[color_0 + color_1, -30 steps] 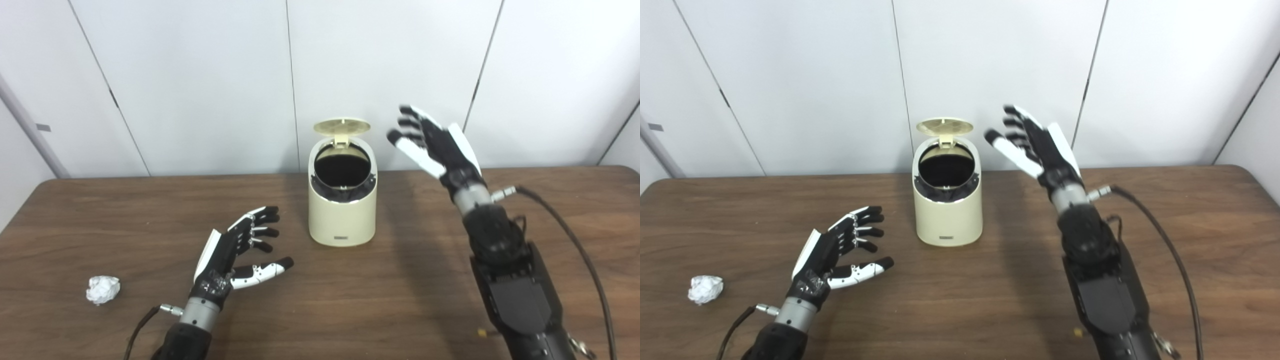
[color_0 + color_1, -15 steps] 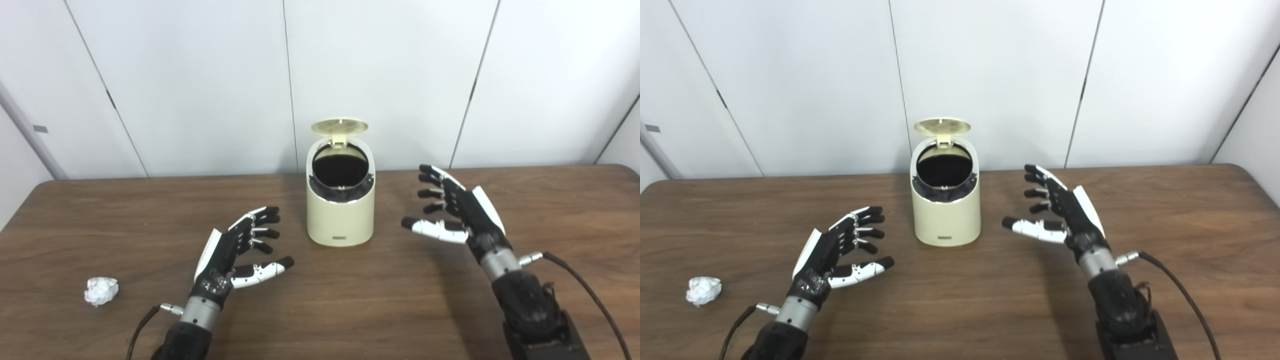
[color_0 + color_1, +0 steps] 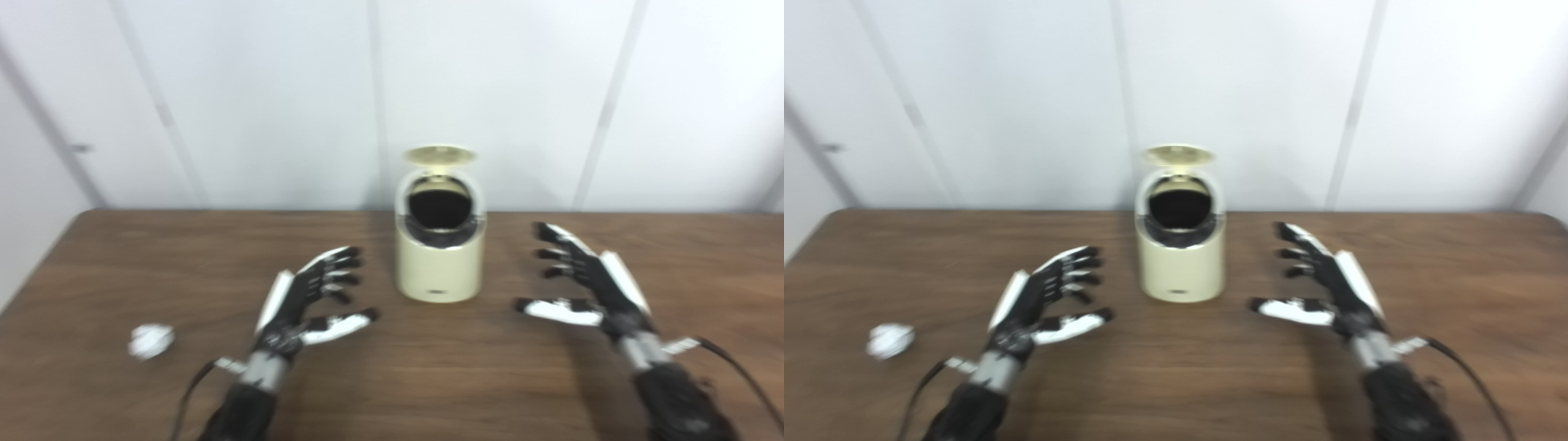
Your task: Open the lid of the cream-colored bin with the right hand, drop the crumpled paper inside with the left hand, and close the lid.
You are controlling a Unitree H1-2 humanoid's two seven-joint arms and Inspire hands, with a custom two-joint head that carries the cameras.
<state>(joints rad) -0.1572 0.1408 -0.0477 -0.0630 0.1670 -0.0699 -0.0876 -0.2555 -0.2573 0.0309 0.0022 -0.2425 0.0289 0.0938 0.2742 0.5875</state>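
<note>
The cream-colored bin (image 3: 438,272) stands at the middle back of the brown table, its round lid (image 3: 439,154) tipped up and the dark inside showing. A white crumpled paper (image 3: 150,340) lies on the table at the far left, apart from both hands. My left hand (image 3: 306,300) hovers open low over the table, left of the bin and right of the paper, holding nothing. My right hand (image 3: 582,278) is open too, low over the table to the right of the bin, fingers spread. The picture is blurred.
The table (image 3: 429,380) ends at a white panelled wall (image 3: 275,92) just behind the bin. Black cables trail from both wrists toward the front edge.
My right hand has dropped from beside the raised lid to low over the table right of the bin. The camera has shifted, moving the whole picture to the right. The left hand has stayed put.
</note>
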